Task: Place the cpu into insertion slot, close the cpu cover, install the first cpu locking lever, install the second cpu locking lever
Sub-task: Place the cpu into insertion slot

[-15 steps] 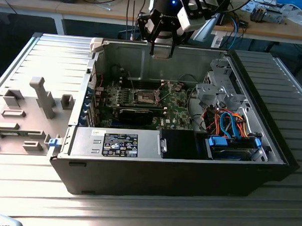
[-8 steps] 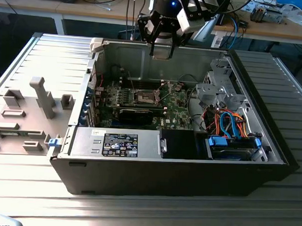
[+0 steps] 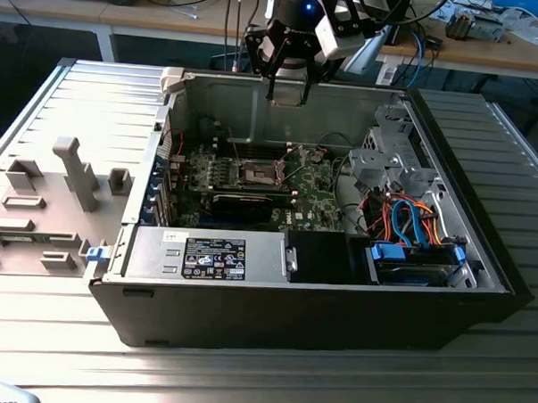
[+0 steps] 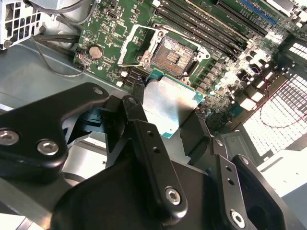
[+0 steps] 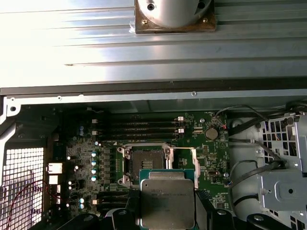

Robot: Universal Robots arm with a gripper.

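Right, the cpu (image 4: 169,103) is in my gripper (image 4: 167,115), its two black fingers (image 4: 144,129) clamped on opposite edges of the chip. In both wrist views the dull silver lid faces the camera, with a rim of green substrate showing round it (image 5: 168,199). In the exterior view I see the gripper (image 3: 289,88) holding the chip up in front of the far wall of the open computer case (image 3: 336,311), so the chip is in the air and touching nothing but the fingers.

Below the gripper and well apart from it lies the insertion slot (image 4: 171,55). Its dark centre is bare and its silvery rim is exposed (image 5: 146,160). The cpu cover (image 4: 125,44) is swung off the socket and lies open beside it, with green board visible through its cut-out.

Further out from the gripper, the green motherboard (image 5: 211,165) carries a row of long black memory slots (image 5: 139,129) just past the socket and a round coin battery (image 5: 211,132) off to one side. Under the gripper in the exterior view, the case's near edge holds a labelled power supply (image 3: 213,257) and a drive cage (image 3: 409,261) with blue and orange cables. The case rests on a ribbed metal table (image 3: 244,370).
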